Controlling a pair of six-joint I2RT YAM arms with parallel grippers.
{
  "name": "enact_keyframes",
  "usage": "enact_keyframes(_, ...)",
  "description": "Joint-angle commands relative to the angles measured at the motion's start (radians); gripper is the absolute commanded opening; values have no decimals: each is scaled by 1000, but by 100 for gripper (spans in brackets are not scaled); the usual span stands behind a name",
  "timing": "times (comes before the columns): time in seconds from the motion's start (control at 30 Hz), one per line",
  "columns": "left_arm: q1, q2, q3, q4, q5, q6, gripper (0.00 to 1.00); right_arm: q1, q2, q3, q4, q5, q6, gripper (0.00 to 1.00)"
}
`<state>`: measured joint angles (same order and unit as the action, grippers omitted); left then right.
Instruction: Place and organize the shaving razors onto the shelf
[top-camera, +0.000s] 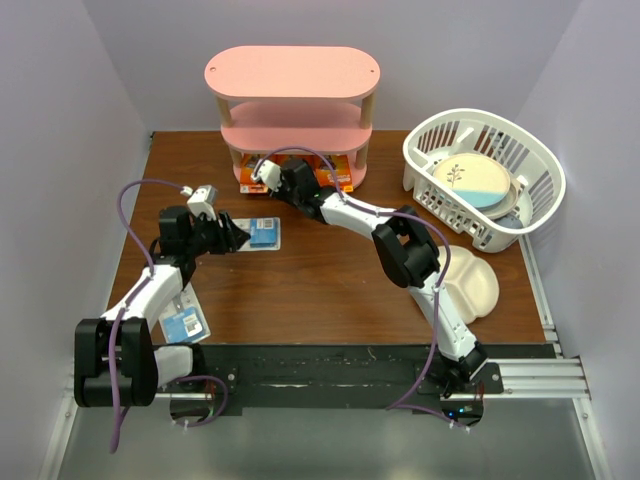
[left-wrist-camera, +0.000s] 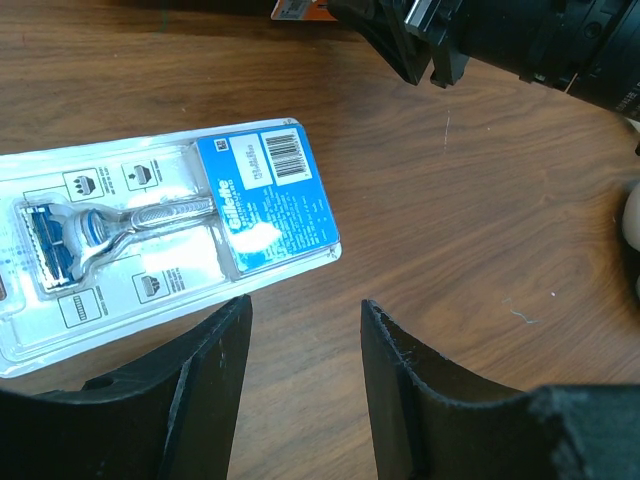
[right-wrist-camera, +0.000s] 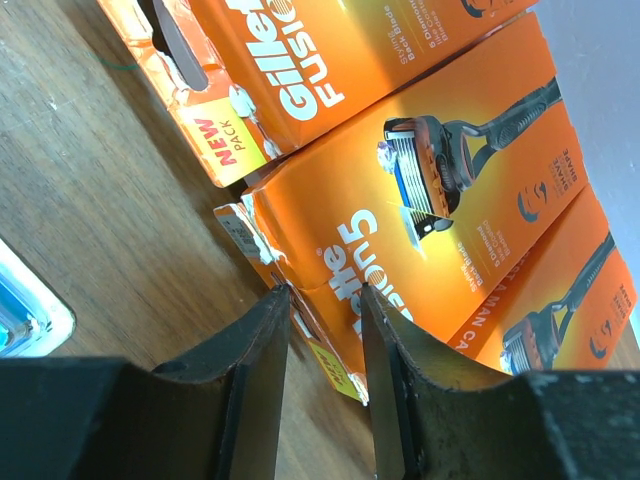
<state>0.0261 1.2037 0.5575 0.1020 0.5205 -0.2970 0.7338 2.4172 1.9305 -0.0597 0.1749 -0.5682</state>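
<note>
Orange packs (right-wrist-camera: 430, 200) at shelf (top-camera: 292, 72) base; blister cards (left-wrist-camera: 170, 230) apart.

A white slatted basket (top-camera: 505, 150) sits well to the right of the right gripper (top-camera: 252, 180), holding a blue-and-cream plate (top-camera: 470, 185). A white divided plate (top-camera: 475, 285) lies to the right of that gripper, on the brown table (top-camera: 330, 290).

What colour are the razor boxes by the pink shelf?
The boxes are orange with a black razor picture, clearest in the right wrist view.
</note>
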Motion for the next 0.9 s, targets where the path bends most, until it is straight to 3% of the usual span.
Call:
enact_keyframes(0.0, 8, -12, -16, 47, 16, -14, 52, -17, 8, -45, -114, 31, 22, 36)
enact_keyframes(0.87, 6, -23, -38, 74, 21, -30, 52, -40, -26, -76, -127, 17, 19, 35)
